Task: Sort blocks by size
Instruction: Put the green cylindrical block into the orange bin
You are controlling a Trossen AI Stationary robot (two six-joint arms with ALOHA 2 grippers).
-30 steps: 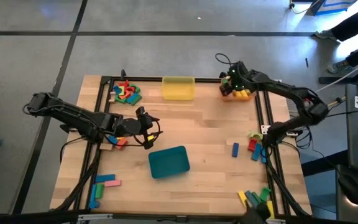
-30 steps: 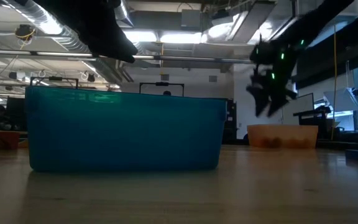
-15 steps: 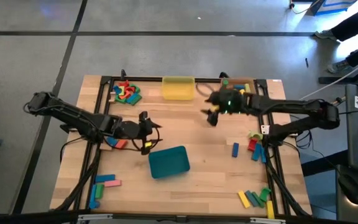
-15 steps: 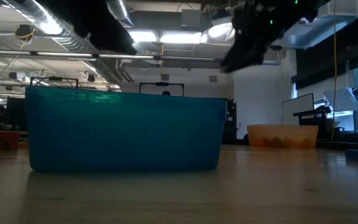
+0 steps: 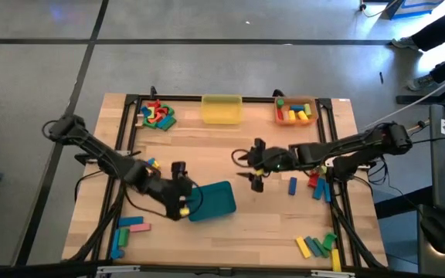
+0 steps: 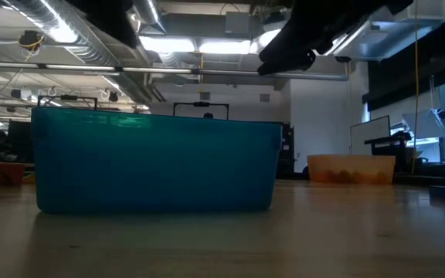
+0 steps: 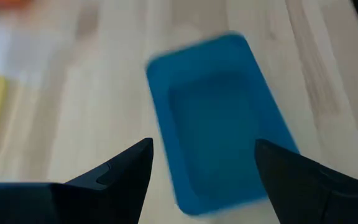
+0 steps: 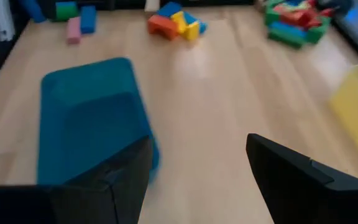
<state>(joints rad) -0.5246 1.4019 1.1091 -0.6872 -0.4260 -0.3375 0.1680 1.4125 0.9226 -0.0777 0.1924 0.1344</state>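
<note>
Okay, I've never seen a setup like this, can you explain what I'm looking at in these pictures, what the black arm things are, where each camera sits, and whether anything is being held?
These are two dark robot arms at a wooden table, sorting toy blocks. One picture looks straight down from above. One sits at table-top height, so the teal tray fills it. Two come from cameras on the arms' wrists, looking past their own fingers.

From above, the left gripper hangs at the teal tray's edge, and the right gripper is over bare wood mid-table. Both are open and hold nothing.

On the table are also a yellow tray and an orange tray with a few blocks in it. Loose blocks lie in piles: at the far left corner, by the right edge, and at the near left and near right corners.
</note>
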